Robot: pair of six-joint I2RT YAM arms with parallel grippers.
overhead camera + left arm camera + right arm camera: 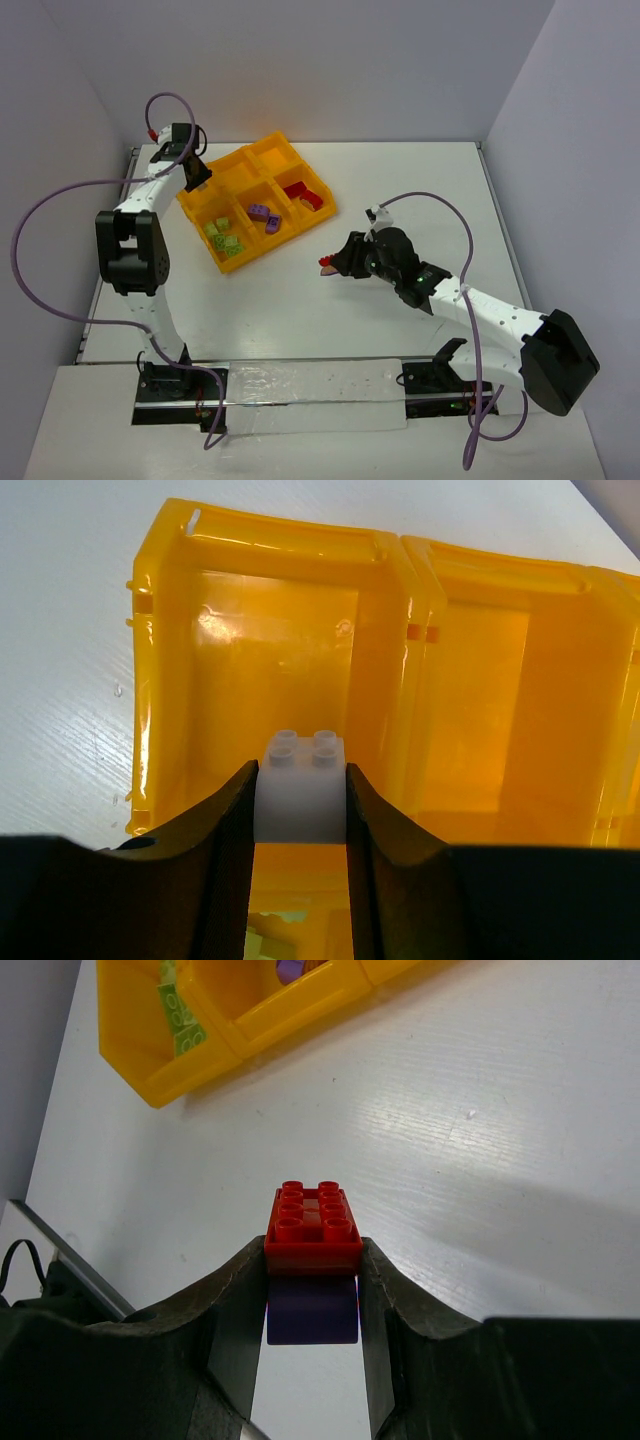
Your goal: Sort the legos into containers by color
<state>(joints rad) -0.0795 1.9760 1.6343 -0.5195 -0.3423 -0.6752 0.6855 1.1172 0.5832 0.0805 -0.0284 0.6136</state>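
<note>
The orange-yellow tray of containers (283, 241) lies at the back left of the table. Its near row holds yellow-green legos (225, 238), purple legos (265, 216) and red legos (305, 195). My left gripper (196, 172) hangs over the tray's far-left cell, shut on a pale lilac lego (303, 785), studs pointing away, above an empty cell (280, 650). My right gripper (333, 263) hovers over the bare table right of the tray, shut on a red lego (311, 1222) stuck on top of a purple lego (311, 1310).
Grey walls close in the table at the back, left and right. Purple cables loop off both arms (40, 250). A clear plastic strip (300, 395) runs between the arm bases at the near edge. The tray's corner (180, 1078) with the green legos (180, 1015) shows in the right wrist view.
</note>
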